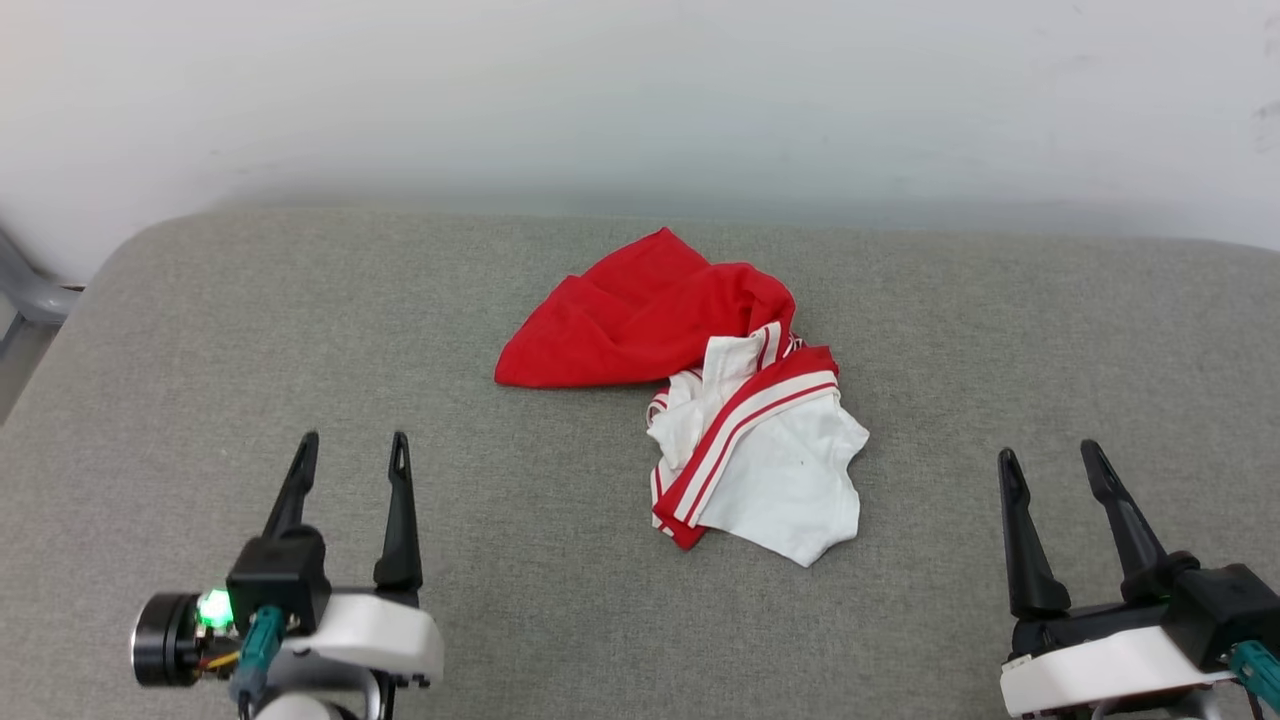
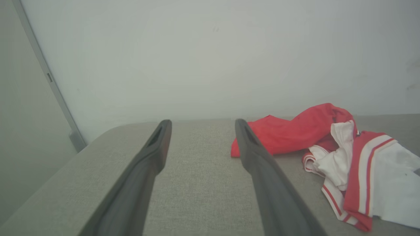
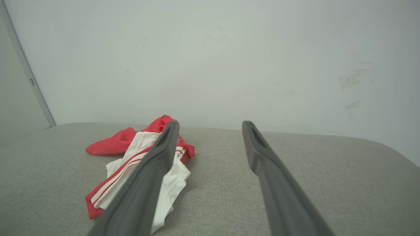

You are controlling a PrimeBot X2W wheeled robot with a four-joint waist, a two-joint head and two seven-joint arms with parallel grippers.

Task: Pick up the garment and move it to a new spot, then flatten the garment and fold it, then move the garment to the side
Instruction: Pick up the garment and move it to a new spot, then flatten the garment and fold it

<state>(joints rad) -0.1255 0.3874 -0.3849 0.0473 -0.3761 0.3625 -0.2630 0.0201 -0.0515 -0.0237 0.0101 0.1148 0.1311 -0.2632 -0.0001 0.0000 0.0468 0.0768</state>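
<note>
The garment (image 1: 700, 390) lies crumpled in the middle of the grey surface, its red body bunched toward the back and a white sleeve with red-and-white stripe trim toward the front. In the left wrist view the garment (image 2: 328, 150) sits to the right of my fingers; in the right wrist view the garment (image 3: 137, 157) lies left, partly behind one finger. My left gripper (image 1: 352, 450) stands open at the lower left, well apart from the cloth. My right gripper (image 1: 1050, 460) stands open at the lower right, also apart. Nothing is between either pair of fingers.
The grey fabric-covered surface (image 1: 300, 300) has rounded back corners and ends at a pale wall (image 1: 640, 100). A grey metal frame (image 1: 30, 290) shows past the left edge. Bare surface lies on both sides of the cloth.
</note>
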